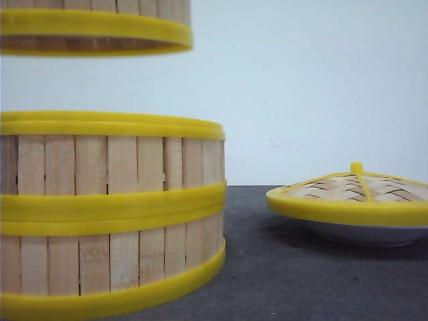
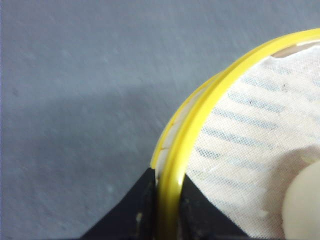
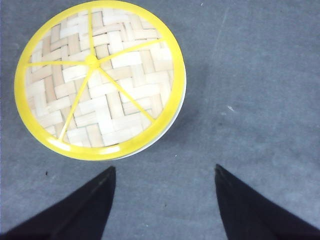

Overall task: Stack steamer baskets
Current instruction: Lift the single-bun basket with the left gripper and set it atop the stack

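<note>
I see the steamer baskets [image 1: 110, 214] walled in pale, matt wooden slats with smooth, glossy yellow plastic rims. Inside the one I'm holding is a blue-striped cloth liner [image 2: 250, 135], slightly coarse. The lid [image 3: 100, 80] is woven pale bamboo strips under glossy yellow plastic ribs. The white plate [image 1: 368, 234] looks smooth. The table [image 3: 260, 75] is matt grey, felt-like.

Pale wall [image 1: 301, 80] — dark grey tabletop [image 1: 267, 281]

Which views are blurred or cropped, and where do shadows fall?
Front view: stacked baskets and lifted basket cropped by the frame edges. Left wrist view: soft, dark shadow beside the rim held by the left gripper. Right wrist view: sharp, lid casts little shadow.
</note>
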Tool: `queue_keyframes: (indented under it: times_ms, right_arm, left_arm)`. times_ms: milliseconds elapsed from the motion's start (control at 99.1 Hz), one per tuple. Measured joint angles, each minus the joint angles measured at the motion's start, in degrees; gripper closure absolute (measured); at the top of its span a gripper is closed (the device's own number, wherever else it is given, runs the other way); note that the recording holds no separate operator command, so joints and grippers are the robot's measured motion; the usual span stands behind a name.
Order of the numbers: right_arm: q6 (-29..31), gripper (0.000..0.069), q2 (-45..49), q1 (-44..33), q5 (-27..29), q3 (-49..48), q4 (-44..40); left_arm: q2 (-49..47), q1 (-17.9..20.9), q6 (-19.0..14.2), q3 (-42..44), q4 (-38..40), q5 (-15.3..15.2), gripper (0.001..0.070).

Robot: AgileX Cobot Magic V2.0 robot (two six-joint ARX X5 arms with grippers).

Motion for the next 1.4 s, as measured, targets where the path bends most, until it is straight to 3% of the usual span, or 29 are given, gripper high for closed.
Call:
queue_keyframes:
  times_ms: [373,1271,1402]
  right_arm:
    - [0.0,0.0307,0.0,0.0,0.0,0.0,0.0]
    - [0.0,0.0307,0.0,0.0,0.0,0.0,0.0]
    - [0.0,0.0307,0.0,0.0,0.0,0.0,0.0]
  left_arm:
    - [0.2,-5.6,0.0,-6.7,2.6,-0.8,0.0685]
    - [6.8,-6.9,-0.2,-6.8,3.8,-1.6,0.0685]
    - [6.8,-6.9,-0.2,-6.8,3.9,-3.2,0.0685]
